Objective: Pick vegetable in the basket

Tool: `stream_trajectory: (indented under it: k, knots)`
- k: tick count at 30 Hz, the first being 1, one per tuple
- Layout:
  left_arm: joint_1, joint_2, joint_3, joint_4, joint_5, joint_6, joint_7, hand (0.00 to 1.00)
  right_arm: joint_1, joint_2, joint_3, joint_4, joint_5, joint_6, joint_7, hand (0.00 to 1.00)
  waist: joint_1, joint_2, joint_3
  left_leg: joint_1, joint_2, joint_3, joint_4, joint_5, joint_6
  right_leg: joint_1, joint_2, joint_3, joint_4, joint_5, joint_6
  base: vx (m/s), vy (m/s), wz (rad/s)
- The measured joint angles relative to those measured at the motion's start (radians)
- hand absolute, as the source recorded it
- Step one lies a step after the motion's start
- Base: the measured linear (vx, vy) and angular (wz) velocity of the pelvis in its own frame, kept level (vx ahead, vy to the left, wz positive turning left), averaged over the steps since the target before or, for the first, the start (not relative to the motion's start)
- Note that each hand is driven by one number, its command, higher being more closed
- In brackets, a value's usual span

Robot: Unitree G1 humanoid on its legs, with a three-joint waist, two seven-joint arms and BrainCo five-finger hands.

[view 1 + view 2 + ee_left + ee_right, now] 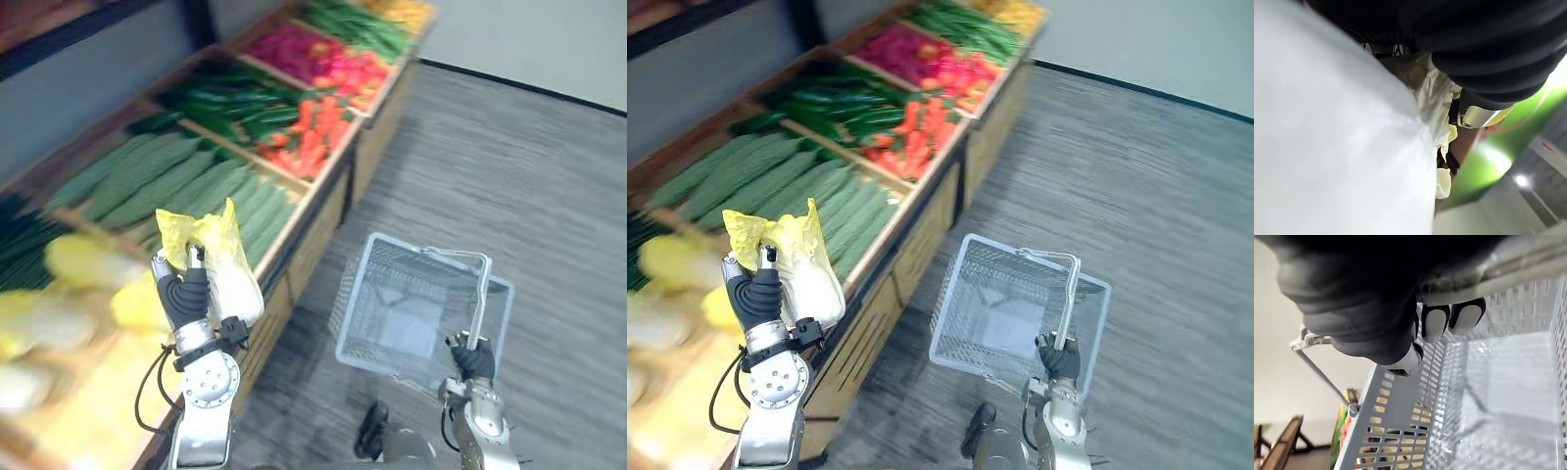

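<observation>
My left hand [184, 290] is shut on a napa cabbage [223, 257], white at the stem with yellow leaves on top, lifted above the front edge of the produce stand. The cabbage [1337, 137] presses close against the hand in the left wrist view. My right hand [473, 359] is shut on the handle of a pale grey plastic basket [382, 294], which hangs over the floor to the right of the stand and holds nothing. In the right wrist view its fingers [1435, 320] curl round the handle above the basket [1400, 431].
The wooden stand [323, 196] runs along the left with bins of yellow cabbages [59, 294], light green gourds [167, 181], dark cucumbers [230, 103], carrots [313, 132], red and pink produce [313, 54]. Grey floor [509, 176] lies to the right.
</observation>
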Motion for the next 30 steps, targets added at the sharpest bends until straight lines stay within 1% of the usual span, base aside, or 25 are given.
stream_trajectory:
  k: [1,2,3,4,5,6,7,8,9,10,11,12,14,15,17,18,20,24,25,27,30]
  knots:
    - [-0.016,0.000,-0.023,0.033,0.000,0.000,-0.013,1.00,-0.012,-0.017,0.011,0.000,0.001,0.002,0.003,1.00,-0.004,0.004,0.000,-0.007,0.044,-0.022,0.105,0.015,0.027,0.013,0.040,0.043,-0.019,-0.001,-0.005,0.20,-0.141,-1.40]
    - [-0.019,0.004,-0.036,0.045,0.000,0.000,-0.020,1.00,-0.017,-0.027,0.020,0.000,0.001,0.002,0.003,1.00,-0.005,0.006,0.002,-0.017,0.068,-0.051,0.172,0.033,0.057,0.028,0.060,0.063,-0.034,0.000,-0.007,0.24,-0.136,-1.28]
    - [-0.020,0.013,-0.061,0.064,-0.002,0.000,-0.026,1.00,-0.024,-0.050,0.040,0.000,0.001,0.002,0.006,1.00,-0.007,0.009,0.003,-0.063,0.100,-0.162,0.324,0.096,0.139,0.067,0.097,0.111,-0.076,0.004,-0.013,0.22,-0.092,-1.01]
    - [-0.021,0.014,-0.070,0.069,-0.005,-0.002,-0.030,1.00,-0.031,-0.058,0.057,0.000,0.000,0.001,0.007,1.00,-0.004,0.012,0.002,-0.095,0.097,-0.239,0.380,0.094,0.138,0.083,0.108,0.133,-0.095,0.008,-0.016,0.28,-0.054,-1.09]
    - [-0.023,0.014,-0.095,0.073,-0.011,-0.004,-0.038,1.00,-0.047,-0.069,0.062,0.000,0.001,0.001,0.007,1.00,-0.001,0.016,0.001,-0.150,0.061,-0.354,0.430,0.041,0.098,0.097,0.117,0.168,-0.116,0.010,-0.017,0.27,0.024,-0.99]
    - [-0.025,0.015,-0.125,0.075,-0.018,-0.011,-0.042,1.00,-0.071,-0.079,0.067,0.000,0.002,0.002,0.007,1.00,0.004,0.016,0.001,-0.222,-0.003,-0.485,0.444,-0.024,0.090,0.114,0.118,0.213,-0.136,0.010,-0.017,0.35,0.067,-1.11]
    - [-0.023,0.015,-0.142,0.075,-0.019,-0.014,-0.043,1.00,-0.089,-0.079,0.074,0.000,0.004,0.002,0.006,1.00,0.011,0.016,0.002,-0.279,-0.062,-0.584,0.426,-0.071,0.092,0.144,0.116,0.252,-0.149,0.014,-0.012,0.30,0.078,-0.95]
    - [-0.019,0.015,-0.143,0.075,-0.019,-0.016,-0.046,1.00,-0.096,-0.078,0.080,0.000,0.005,0.002,0.005,1.00,0.014,0.016,0.002,-0.300,-0.088,-0.623,0.407,-0.084,0.085,0.160,0.114,0.269,-0.152,0.018,-0.005,0.29,0.103,-0.93]
    - [-0.012,0.015,-0.143,0.075,-0.019,-0.018,-0.052,1.00,-0.103,-0.079,0.087,0.000,0.006,0.001,0.005,1.00,0.022,0.016,0.003,-0.341,-0.132,-0.688,0.365,-0.088,0.080,0.186,0.105,0.303,-0.153,0.029,0.011,0.30,0.174,-0.97]
    - [-0.010,0.014,-0.144,0.075,-0.020,-0.020,-0.058,1.00,-0.105,-0.083,0.091,0.000,0.006,-0.002,0.005,1.00,0.033,0.022,0.006,-0.373,-0.161,-0.732,0.291,-0.078,0.064,0.207,0.099,0.331,-0.152,0.033,0.021,0.24,0.155,-1.00]
    - [-0.010,0.012,-0.146,0.075,-0.022,-0.021,-0.060,1.00,-0.104,-0.087,0.097,0.000,0.006,-0.002,0.005,1.00,0.035,0.031,0.006,-0.382,-0.161,-0.736,0.224,-0.051,0.043,0.213,0.103,0.347,-0.151,0.031,0.032,0.26,0.262,-1.13]
    - [-0.012,0.004,-0.152,0.081,-0.044,-0.031,-0.069,1.00,-0.105,-0.106,0.112,0.001,0.012,-0.002,0.008,1.00,0.045,0.054,0.013,-0.383,-0.147,-0.720,0.114,0.058,0.038,0.239,0.123,0.391,-0.147,0.010,0.076,0.21,0.230,-0.82]
    - [-0.005,0.024,-0.162,0.091,-0.067,-0.032,-0.086,1.00,-0.097,-0.095,0.131,-0.005,0.016,-0.002,0.017,1.00,0.026,0.041,0.008,-0.346,-0.169,-0.701,0.079,0.057,0.041,0.250,0.098,0.417,-0.167,0.025,0.091,0.22,0.236,-0.41]
    - [-0.005,0.036,-0.182,0.092,-0.087,-0.032,-0.098,1.00,-0.095,-0.082,0.149,-0.005,0.028,0.000,0.022,1.00,0.022,0.026,0.006,-0.322,-0.194,-0.688,0.029,0.063,0.057,0.250,0.077,0.432,-0.178,0.026,0.096,0.13,0.154,-0.11]
    - [-0.005,0.039,-0.215,0.108,-0.129,-0.032,-0.123,1.00,-0.090,-0.071,0.179,-0.005,0.046,0.004,0.039,1.00,0.020,0.020,0.005,-0.293,-0.220,-0.669,-0.022,0.079,0.072,0.254,0.054,0.445,-0.193,0.031,0.103,0.13,0.132,-0.09]
    - [-0.005,0.038,-0.231,0.124,-0.148,-0.032,-0.130,1.00,-0.090,-0.071,0.201,-0.005,0.053,0.007,0.045,1.00,0.020,0.022,0.004,-0.282,-0.229,-0.666,-0.039,0.083,0.076,0.259,0.047,0.451,-0.196,0.032,0.105,0.14,0.108,-0.01]
    - [-0.005,0.039,-0.268,0.170,-0.187,-0.032,-0.150,1.00,-0.090,-0.070,0.255,-0.005,0.064,0.018,0.074,1.00,0.021,0.021,0.002,-0.248,-0.232,-0.665,-0.072,0.084,0.077,0.283,0.047,0.453,-0.210,0.038,0.113,0.10,0.056,0.03]
    - [-0.011,0.041,-0.309,0.209,-0.216,-0.030,-0.173,1.00,-0.090,-0.072,0.306,-0.012,0.107,0.020,0.132,1.00,0.021,0.013,-0.007,-0.216,-0.231,-0.668,-0.131,0.098,0.065,0.289,0.045,0.455,-0.210,0.039,0.112,0.07,0.006,0.02]
    - [-0.013,0.041,-0.311,0.215,-0.224,-0.030,-0.174,1.00,-0.090,-0.072,0.314,-0.012,0.118,0.021,0.137,1.00,0.021,0.012,-0.008,-0.211,-0.232,-0.669,-0.141,0.102,0.063,0.289,0.046,0.455,-0.210,0.040,0.112,0.06,-0.012,0.04]
    - [-0.023,0.052,-0.335,0.243,-0.298,-0.030,-0.191,1.00,-0.089,-0.079,0.334,-0.012,0.144,0.033,0.149,1.00,0.020,0.008,-0.012,-0.192,-0.233,-0.668,-0.177,0.120,0.059,0.292,0.047,0.458,-0.213,0.043,0.108,0.04,-0.009,0.02]
    - [-0.031,0.071,-0.341,0.273,-0.388,-0.030,-0.202,1.00,-0.079,-0.085,0.351,-0.011,0.162,0.042,0.150,1.00,0.016,-0.001,-0.018,-0.175,-0.235,-0.667,-0.210,0.136,0.056,0.305,0.049,0.459,-0.234,0.054,0.099,0.00,0.000,0.00]
